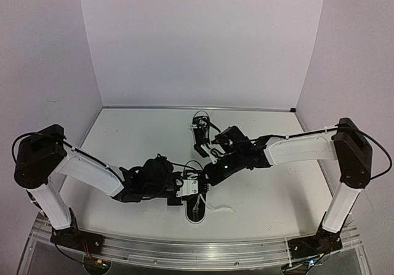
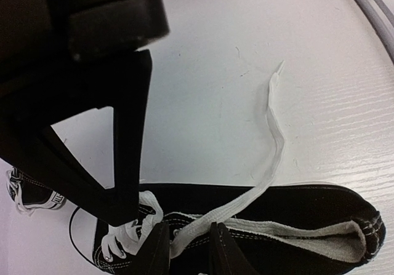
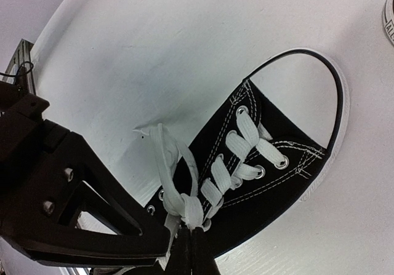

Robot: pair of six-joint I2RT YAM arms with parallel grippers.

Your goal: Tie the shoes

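- the near shoe lies flat on the white table, close to the front edge and about midway between the two arm bases.
- both arms reach in over this shoe, and their tips meet above its laced part.
- the left gripper sits low over the shoe's opening. its two fingers stand apart, with a strand of the white lace between them.
- from there the strand runs over the side of the shoe and trails onto the table. its tip lies loose and apart from the shoe.
- the right gripper has its fingers pressed together on a bunched part of the lace just above the top eyelets, right beside the left gripper's finger.
- in the right wrist view the lace crosses neatly through the lower eyelets toward the white toe cap, and the bunch near the fingers looks loosely twisted.
- whether that bunch is a finished knot cannot be told.
- the far shoe lies further back on the table, well apart from the near one, and neither gripper touches it.
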